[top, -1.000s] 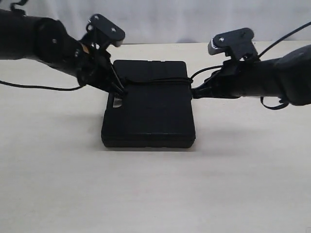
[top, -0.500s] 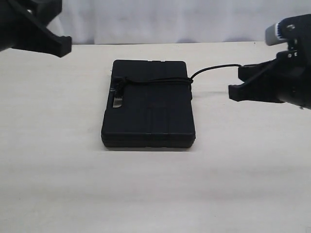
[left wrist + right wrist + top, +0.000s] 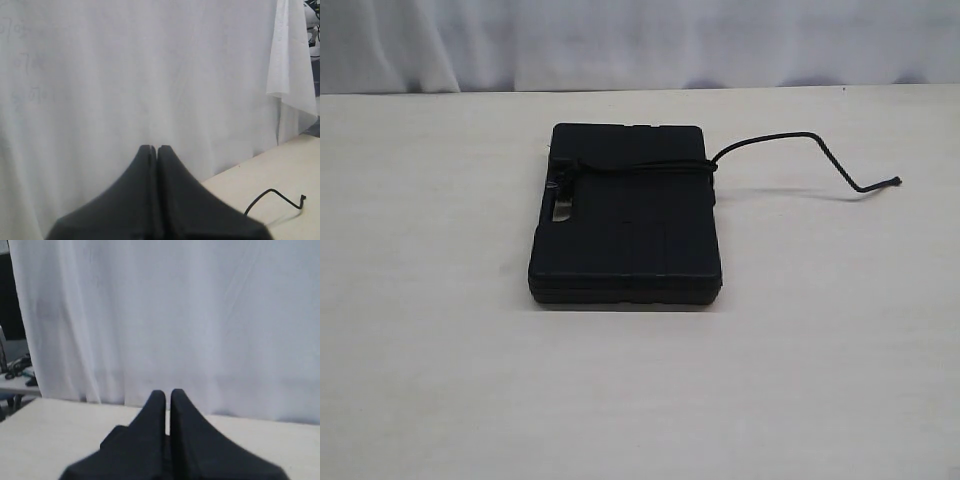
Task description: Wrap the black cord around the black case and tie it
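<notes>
The black case (image 3: pixel 625 235) lies flat in the middle of the light table. The black cord (image 3: pixel 640 166) runs across its far part, with a knot near the case's left edge by the handle slot. A loose tail (image 3: pixel 820 150) of the cord arcs off the right side onto the table and ends in a small tip. That tail (image 3: pixel 277 196) also shows in the left wrist view. Neither arm appears in the exterior view. My left gripper (image 3: pixel 154 147) is shut and empty, raised and facing the white curtain. My right gripper (image 3: pixel 167 392) is shut and empty too, a corner of the case (image 3: pixel 112 435) behind it.
A white curtain (image 3: pixel 640 40) hangs behind the table's far edge. The table (image 3: pixel 640 400) is a pale wood surface. A desk with clutter (image 3: pixel 17 372) shows past the curtain's edge in the right wrist view.
Both arms have pulled away from the case and left the exterior view. The cord stays wrapped on the case and its free tail has dropped onto the table at the right.
</notes>
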You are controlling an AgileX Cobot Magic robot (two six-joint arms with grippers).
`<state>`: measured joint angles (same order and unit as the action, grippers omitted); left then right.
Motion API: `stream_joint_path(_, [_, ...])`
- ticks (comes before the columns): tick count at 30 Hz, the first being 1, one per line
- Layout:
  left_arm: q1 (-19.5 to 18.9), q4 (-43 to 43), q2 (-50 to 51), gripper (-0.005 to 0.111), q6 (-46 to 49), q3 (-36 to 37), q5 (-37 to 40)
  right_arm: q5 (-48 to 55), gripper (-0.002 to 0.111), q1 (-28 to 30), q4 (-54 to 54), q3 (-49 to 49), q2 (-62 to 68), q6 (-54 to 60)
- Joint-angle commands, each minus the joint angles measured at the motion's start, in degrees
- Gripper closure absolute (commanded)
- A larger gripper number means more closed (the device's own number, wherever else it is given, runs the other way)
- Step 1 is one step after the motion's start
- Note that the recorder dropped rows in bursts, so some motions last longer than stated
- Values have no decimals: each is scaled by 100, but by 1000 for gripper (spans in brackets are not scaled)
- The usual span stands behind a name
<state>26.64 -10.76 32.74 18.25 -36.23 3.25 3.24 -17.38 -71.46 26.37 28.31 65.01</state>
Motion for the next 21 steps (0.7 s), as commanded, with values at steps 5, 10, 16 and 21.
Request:
stream_joint_path(5, [-1,-46,-758,107,-56,17,863,1,104,-13,-22,-221,-1190,-76])
stream_joint_path(10, [-1,-46,-870,107,-56,17,1117,-12,104,-13,-22,-262,-1503,-87])
stream_joint_path(16, [-1,-46,-870,107,-56,17,1107,-46,104,-13,-22,-276,-1557,-87])
stream_joint_path(21, [-1,-46,-870,107,-56,17,1107,-46,104,-13,-22,-276,-1557,-87])
